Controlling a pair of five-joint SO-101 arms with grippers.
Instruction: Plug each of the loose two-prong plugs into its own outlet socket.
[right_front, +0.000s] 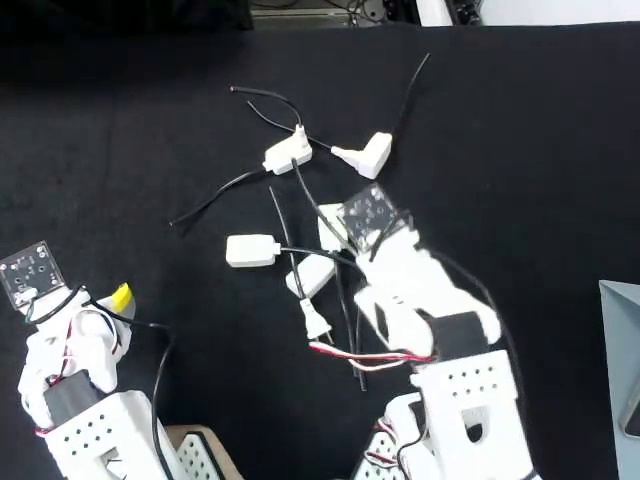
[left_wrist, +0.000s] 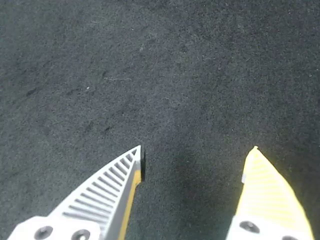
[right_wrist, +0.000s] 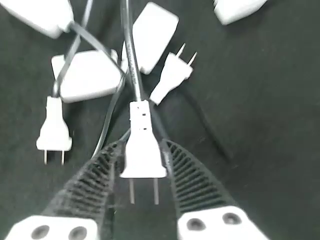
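My right gripper (right_wrist: 142, 147) is shut on a white two-prong plug (right_wrist: 143, 150), its prongs pointing back toward the wrist and its black cord running away between the fingers. Two loose plugs lie close by, one (right_wrist: 54, 135) beside the gripper and another (right_wrist: 172, 77) just ahead. White outlet sockets (right_wrist: 150, 35) (right_wrist: 87, 75) sit beyond among tangled cords. In the high view the right arm (right_front: 420, 290) covers the middle of the pile, and one loose plug (right_front: 315, 322) lies beside it. My left gripper (left_wrist: 197, 148) hangs open over bare black cloth, at the table's near left (right_front: 105, 300).
More white sockets (right_front: 288, 152) (right_front: 365, 153) (right_front: 250, 250) lie farther back and left, with black cords spread around them. A grey object (right_front: 622, 350) sits at the right edge. Black cloth (right_front: 120, 150) covers the table.
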